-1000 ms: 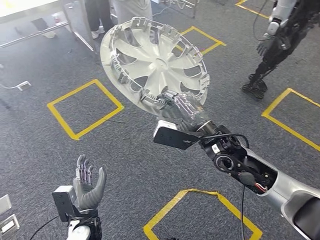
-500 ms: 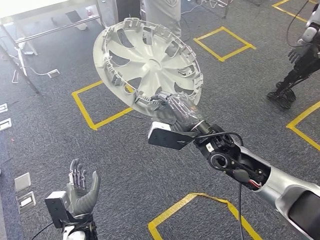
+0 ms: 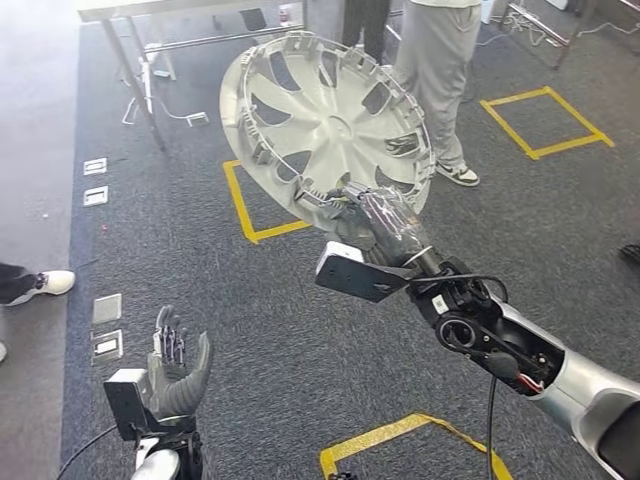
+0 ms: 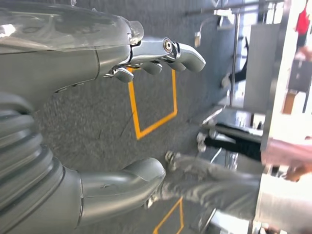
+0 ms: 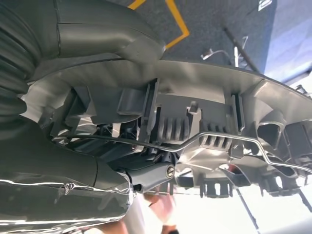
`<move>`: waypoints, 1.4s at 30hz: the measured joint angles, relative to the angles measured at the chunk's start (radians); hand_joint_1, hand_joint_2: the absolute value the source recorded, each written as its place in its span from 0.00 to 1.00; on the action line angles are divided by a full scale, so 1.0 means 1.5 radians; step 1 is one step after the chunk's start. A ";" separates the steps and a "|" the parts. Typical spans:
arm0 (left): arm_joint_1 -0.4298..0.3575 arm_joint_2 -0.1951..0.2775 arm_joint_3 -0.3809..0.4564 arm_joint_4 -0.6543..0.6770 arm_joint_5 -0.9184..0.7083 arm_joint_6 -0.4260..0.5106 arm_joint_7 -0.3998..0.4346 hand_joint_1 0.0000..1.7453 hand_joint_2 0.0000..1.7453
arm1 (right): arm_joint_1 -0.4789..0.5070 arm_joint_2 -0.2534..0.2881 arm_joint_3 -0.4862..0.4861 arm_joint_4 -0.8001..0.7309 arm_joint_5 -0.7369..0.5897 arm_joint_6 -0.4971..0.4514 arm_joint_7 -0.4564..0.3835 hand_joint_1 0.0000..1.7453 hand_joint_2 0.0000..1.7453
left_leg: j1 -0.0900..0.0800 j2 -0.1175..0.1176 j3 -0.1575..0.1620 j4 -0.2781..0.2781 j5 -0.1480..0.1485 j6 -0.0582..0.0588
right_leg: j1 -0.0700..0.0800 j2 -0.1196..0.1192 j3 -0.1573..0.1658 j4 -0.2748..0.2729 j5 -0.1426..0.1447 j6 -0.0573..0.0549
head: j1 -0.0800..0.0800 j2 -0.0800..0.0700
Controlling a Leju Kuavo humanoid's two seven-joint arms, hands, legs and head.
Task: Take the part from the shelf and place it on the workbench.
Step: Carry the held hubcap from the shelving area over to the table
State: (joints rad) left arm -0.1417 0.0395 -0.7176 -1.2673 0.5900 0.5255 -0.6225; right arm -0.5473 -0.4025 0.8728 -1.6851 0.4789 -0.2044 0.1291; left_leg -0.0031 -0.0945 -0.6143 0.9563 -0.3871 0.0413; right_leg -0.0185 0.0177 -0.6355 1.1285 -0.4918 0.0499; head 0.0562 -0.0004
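The part is a silver hubcap, its ribbed inner side facing me, held up tilted over the grey carpet. My right hand grips its near rim, with the arm stretching in from the lower right. In the right wrist view the hubcap's clips and wire ring pass between the thumb and fingers of the right hand. My left hand is low at the left, palm up, fingers apart and holding nothing. The left wrist view confirms the left hand is spread over bare carpet.
A person in grey trousers stands just behind the hubcap. A metal-legged table is at the back left. Yellow tape squares mark the carpet. A shoe is at the left edge, with floor outlet plates nearby.
The whole scene has swung across the picture, so the camera has turned; a person's shoe has come into view at the left edge. The hubcap stays in my right hand, and the left hand keeps its pose.
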 joint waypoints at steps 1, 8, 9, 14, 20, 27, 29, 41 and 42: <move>-0.001 0.000 0.000 0.000 0.000 0.001 0.000 0.00 1.00 | 0.000 -0.001 0.000 -0.001 0.000 0.001 0.000 1.00 1.00 | -0.001 -0.010 -0.002 0.004 -0.001 -0.002 | -0.002 0.016 0.019 -0.045 0.020 -0.002 | 0.002 0.000; -0.002 0.001 0.000 0.000 0.006 0.008 -0.002 0.00 1.00 | -0.004 -0.002 -0.003 -0.004 -0.003 0.006 -0.012 1.00 1.00 | -0.002 0.000 -0.031 0.045 -0.022 -0.025 | -0.007 0.013 0.051 -0.112 0.036 -0.017 | -0.009 0.000; -0.002 0.001 0.000 0.000 0.006 0.008 -0.003 0.00 1.00 | -0.004 -0.002 -0.004 -0.004 -0.005 0.006 -0.015 1.00 1.00 | -0.001 0.027 -0.049 0.084 -0.043 -0.029 | -0.006 0.007 0.052 -0.113 0.036 -0.019 | -0.014 0.000; 0.000 0.002 0.000 0.000 0.012 0.008 -0.003 0.00 1.00 | -0.004 -0.002 -0.005 -0.001 -0.011 0.006 -0.022 1.00 1.00 | 0.008 0.059 -0.091 0.166 -0.056 -0.036 | -0.006 -0.013 0.053 -0.113 0.034 -0.021 | -0.029 0.000; -0.001 0.002 0.000 0.000 0.016 0.006 0.002 0.00 1.00 | -0.006 -0.001 -0.005 0.000 -0.013 0.006 -0.025 1.00 1.00 | 0.004 0.063 -0.009 0.003 -0.003 -0.021 | 0.000 -0.019 0.054 -0.111 0.026 -0.013 | -0.028 0.000; 0.000 0.002 0.000 0.000 0.012 0.012 0.010 0.00 1.00 | -0.006 -0.001 -0.006 0.000 -0.014 0.006 -0.024 1.00 1.00 | 0.004 0.058 -0.008 0.004 -0.005 -0.017 | 0.000 -0.023 0.063 -0.123 0.029 -0.009 | -0.016 0.000; 0.000 0.002 0.000 0.000 0.012 0.013 0.011 0.00 1.00 | -0.006 -0.001 -0.006 0.000 -0.014 0.006 -0.024 1.00 1.00 | 0.004 0.058 -0.008 0.004 -0.006 -0.015 | 0.000 -0.023 0.063 -0.125 0.029 -0.006 | -0.015 0.000; 0.000 0.002 0.000 0.000 0.012 0.013 0.010 0.00 1.00 | -0.006 0.000 -0.006 0.003 -0.017 0.006 -0.031 1.00 1.00 | 0.004 0.059 -0.006 0.001 -0.004 -0.014 | 0.000 -0.023 0.064 -0.126 0.030 -0.003 | -0.020 0.000; 0.000 0.002 0.000 0.000 0.012 0.013 0.010 0.00 1.00 | -0.006 0.000 -0.006 0.004 -0.019 0.006 -0.031 1.00 1.00 | 0.004 0.059 -0.005 0.000 -0.004 -0.014 | 0.000 -0.023 0.064 -0.126 0.030 -0.003 | -0.021 0.000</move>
State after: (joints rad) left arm -0.1413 0.0431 -0.7176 -1.2676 0.6076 0.5447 -0.6069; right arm -0.5562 -0.4024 0.8640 -1.6797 0.4506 -0.1953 0.0819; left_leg 0.0027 -0.0066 -0.6226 0.9569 -0.3930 0.0202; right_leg -0.0180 -0.0173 -0.5399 0.9399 -0.4468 0.0447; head 0.0250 -0.0004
